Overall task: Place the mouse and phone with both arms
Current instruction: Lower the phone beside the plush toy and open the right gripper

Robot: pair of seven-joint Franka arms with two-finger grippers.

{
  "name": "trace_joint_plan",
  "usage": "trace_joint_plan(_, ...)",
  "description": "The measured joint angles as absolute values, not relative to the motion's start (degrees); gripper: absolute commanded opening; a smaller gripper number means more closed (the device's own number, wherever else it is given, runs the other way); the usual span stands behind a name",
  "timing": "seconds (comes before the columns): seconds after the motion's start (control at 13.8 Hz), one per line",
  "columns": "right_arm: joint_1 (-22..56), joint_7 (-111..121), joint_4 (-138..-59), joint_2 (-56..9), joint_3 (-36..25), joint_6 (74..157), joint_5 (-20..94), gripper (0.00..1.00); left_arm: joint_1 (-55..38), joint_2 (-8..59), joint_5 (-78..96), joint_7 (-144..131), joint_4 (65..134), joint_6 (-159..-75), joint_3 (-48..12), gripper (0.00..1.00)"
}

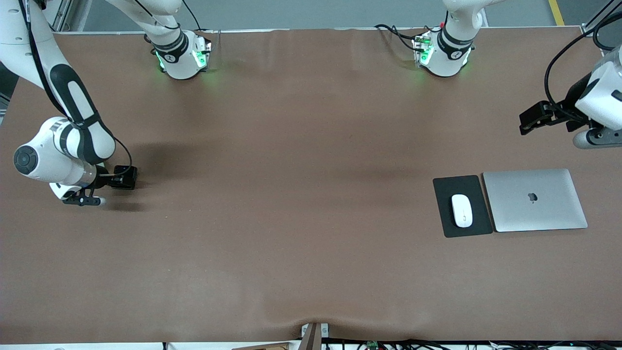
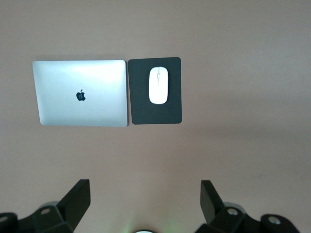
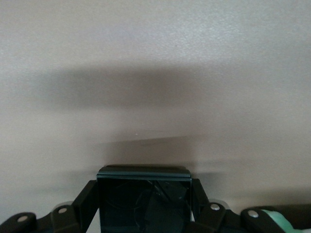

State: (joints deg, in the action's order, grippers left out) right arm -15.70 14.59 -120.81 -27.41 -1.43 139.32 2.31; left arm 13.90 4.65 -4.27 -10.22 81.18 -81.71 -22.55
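The white mouse lies on a dark grey pad toward the left arm's end of the table; it also shows in the left wrist view. My left gripper hangs open and empty in the air, above the table at that same end, its fingers wide apart. My right gripper is shut on the black phone and holds it low over the table at the right arm's end. In the right wrist view the phone sits upright between the two fingers.
A closed silver laptop lies beside the pad, closer to the left arm's end; it also shows in the left wrist view. The brown table top is flat at its front edge.
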Motion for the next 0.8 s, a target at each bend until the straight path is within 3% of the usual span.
trace_joint_plan(0.07, -16.0, 14.6, -120.8, -27.4, -1.4, 139.3, 2.3, 0.30, 10.9, 3.6, -4.0, -10.1, 82.3, -81.7, -19.3, 1.00)
trace_joint_plan(0.15, -16.1, 14.8, -120.8, -27.4, -1.4, 139.3, 2.3, 0.98, 7.3, 2.3, -4.0, -10.1, 83.7, -81.7, -15.8, 1.00)
trace_joint_plan(0.29, -16.1, 15.4, -120.7, -27.5, -1.4, 139.3, 2.3, 1.00, 1.3, -0.1, -3.9, -10.1, 86.4, -81.6, -9.9, 1.00)
trace_joint_plan(0.58, -16.0, 16.0, -118.8, -27.3, -0.7, 139.1, 2.3, 1.00, -0.1, -5.1, -2.0, -10.1, 91.6, -81.5, -7.1, 1.00)
trace_joint_plan(0.8, -13.1, 15.7, -113.3, -25.2, 0.0, 129.9, 2.3, 1.00, 0.0, -6.8, -1.7, -10.1, 92.9, -81.5, -5.6, 1.00)
